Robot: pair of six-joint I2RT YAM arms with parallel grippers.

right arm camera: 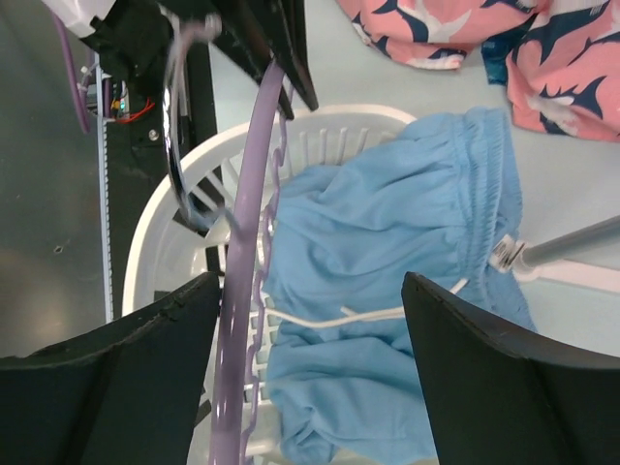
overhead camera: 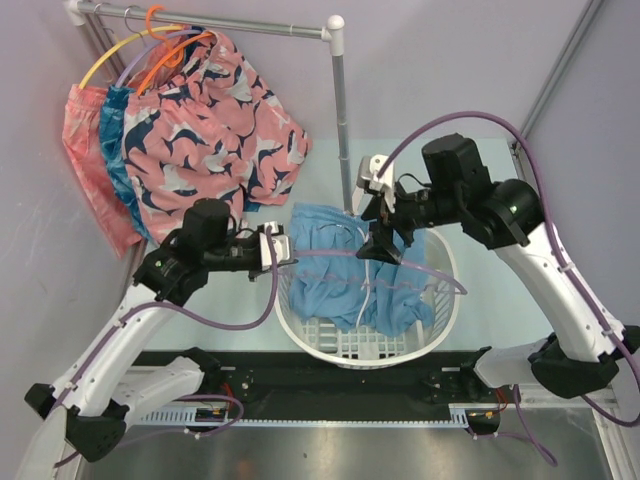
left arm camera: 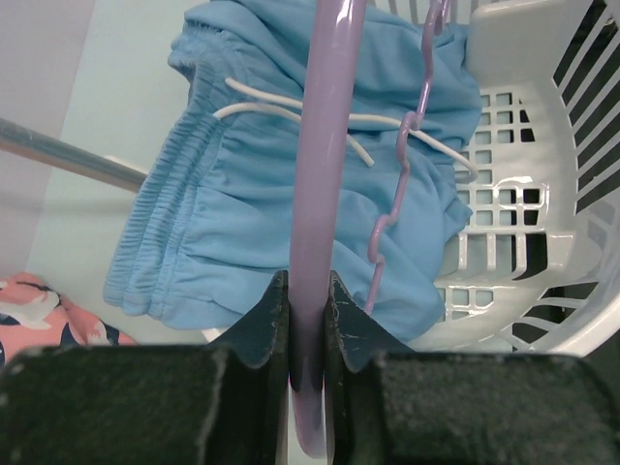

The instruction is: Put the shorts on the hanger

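While your left gripper (left arm camera: 308, 295) is clenched on the straight bar of the hanger (left arm camera: 327, 116), you've got a firm pinch: both jaws press flat against the lavender plastic, no gap showing. From there the hanger reaches out across the basket (overhead camera: 335, 345), its wavy arm lying over the blue cloth.

Your right gripper (right arm camera: 308, 291) is spread wide and holds nothing. It hovers above the basket, and in its own wrist view the hanger bar runs just inside one finger, with the cloth below.

Now the shorts (overhead camera: 335, 265): they're bunched in a heap, partly inside the basket and partly spilling over its far rim towards the table (overhead camera: 480, 200), waistband and white drawstring (left arm camera: 257, 92) facing up. They're under the hanger, not on it; I can't see any fabric threaded over the bar.

So, by my reading, you're early to midway. Hanger secured and positioned, yes. What's left is for your free right gripper to take hold of the bar too, then for the cloth to be fed over it and left draped evenly. Behind, the pink patterned shorts (overhead camera: 215, 125) hang on the rack (overhead camera: 340, 100), out of play.
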